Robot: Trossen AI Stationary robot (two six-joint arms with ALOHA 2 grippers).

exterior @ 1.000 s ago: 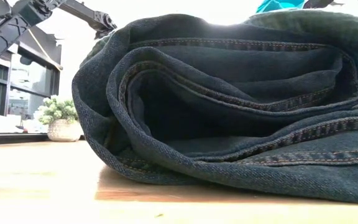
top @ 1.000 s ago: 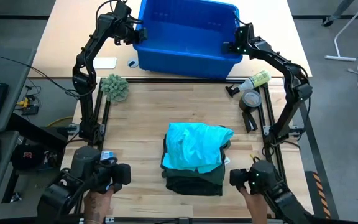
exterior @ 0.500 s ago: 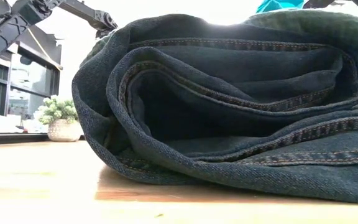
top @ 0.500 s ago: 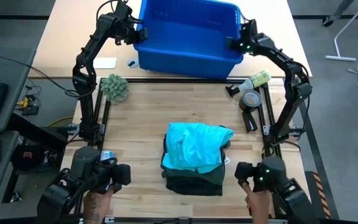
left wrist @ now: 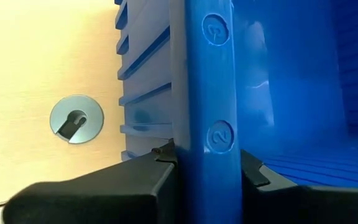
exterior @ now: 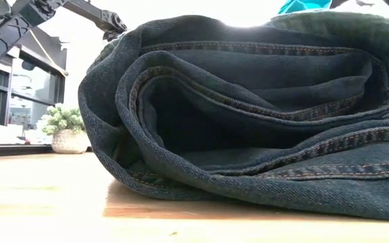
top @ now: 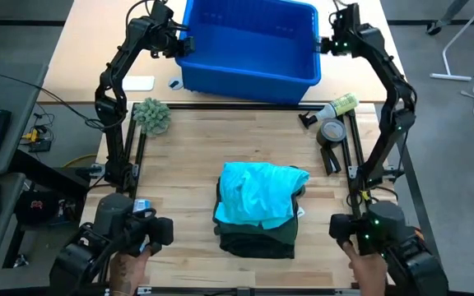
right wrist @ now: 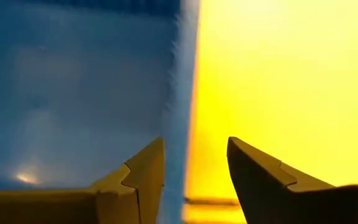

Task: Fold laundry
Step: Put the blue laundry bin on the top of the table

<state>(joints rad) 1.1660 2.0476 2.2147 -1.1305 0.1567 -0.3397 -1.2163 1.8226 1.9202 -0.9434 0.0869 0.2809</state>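
Moved: right hand [top: 329,43] has swung from the blue bin [top: 249,62] wall's lower side up to its middle, fingers spread, rim between them.
Left hand [left wrist: 207,171]: pinching the bin's rim, likely to shift it.
Laundry [top: 257,210]: stacked mid-surface [top: 188,148], turquoise shirt [top: 257,193] on top.

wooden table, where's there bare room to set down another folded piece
Bare wood lies left of the laundry stack, below the fuzzy ball, and right of the stack toward the table's right rail. The far right corner is crowded: tape roll and bottle.
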